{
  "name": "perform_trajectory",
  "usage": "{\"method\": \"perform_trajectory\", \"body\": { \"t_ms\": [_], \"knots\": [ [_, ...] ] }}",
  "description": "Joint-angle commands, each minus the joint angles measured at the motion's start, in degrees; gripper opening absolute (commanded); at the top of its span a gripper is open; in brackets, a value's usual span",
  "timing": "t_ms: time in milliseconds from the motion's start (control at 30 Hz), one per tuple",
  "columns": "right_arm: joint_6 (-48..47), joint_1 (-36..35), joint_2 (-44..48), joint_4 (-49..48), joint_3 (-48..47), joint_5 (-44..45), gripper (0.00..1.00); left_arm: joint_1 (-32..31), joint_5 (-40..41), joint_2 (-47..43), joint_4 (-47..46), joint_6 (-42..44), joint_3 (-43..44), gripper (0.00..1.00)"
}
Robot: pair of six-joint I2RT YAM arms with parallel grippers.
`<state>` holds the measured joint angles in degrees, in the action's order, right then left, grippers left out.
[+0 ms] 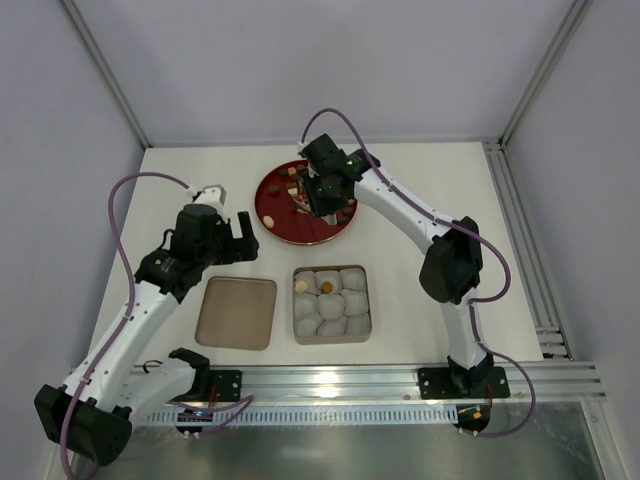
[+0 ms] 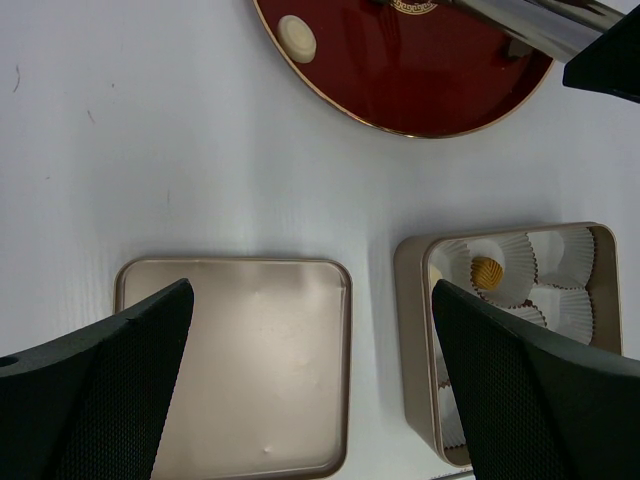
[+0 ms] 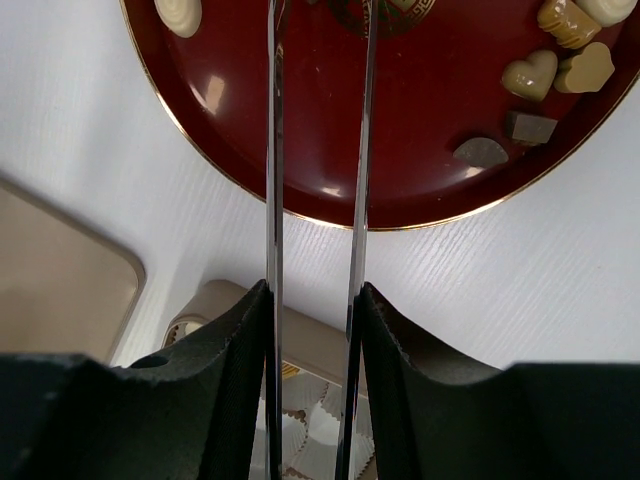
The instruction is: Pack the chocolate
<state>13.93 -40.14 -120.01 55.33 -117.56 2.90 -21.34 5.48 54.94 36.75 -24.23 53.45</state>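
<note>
Cream, tan and dark brown, the chocolate lies loose on the red plate toward the middle of the far edge of the surface. Several pieces huddle near one rim and one cream oval sits off alone. One golden piece already sits in a paper cup of the tin, nearer the near edge. My right fingers pinch a pair of steel tongs over the plate, blades apart and tips hidden from me, so I cannot tell whether they hold anything. The worry, I judge, is those slim, slick blades: a rounded piece could squirt out, knock its close neighbours over the rim, or drop on bare surface between plate and tin. The paper cups look flimsy and could crumple under a hard poke. My left fingers hang spread wide and empty above the lid left of the tin, beside my route.
</note>
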Motion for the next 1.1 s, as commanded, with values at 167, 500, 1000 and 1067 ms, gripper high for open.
{"method": "perform_trajectory", "body": {
  "t_ms": [167,500,1000,1067],
  "knots": [
    [1.2,-1.8,-0.4,-1.5,-2.9,-0.2,0.42,0.2,0.2,-0.2,-0.6,-0.3,1.5,1.0],
    [2.0,-2.2,-2.4,-1.5,-3.5,1.3,0.38,0.2,0.1,-0.3,-0.6,-0.3,1.4,1.0],
    [1.2,-2.2,-5.9,0.8,-8.3,2.4,0.38,0.2,0.0,-0.1,-0.7,-0.3,1.5,1.0],
    [1.1,-2.1,-6.1,0.8,-8.5,2.5,0.38,0.2,0.1,-0.1,-0.7,-0.2,1.4,1.0]
  ]
}}
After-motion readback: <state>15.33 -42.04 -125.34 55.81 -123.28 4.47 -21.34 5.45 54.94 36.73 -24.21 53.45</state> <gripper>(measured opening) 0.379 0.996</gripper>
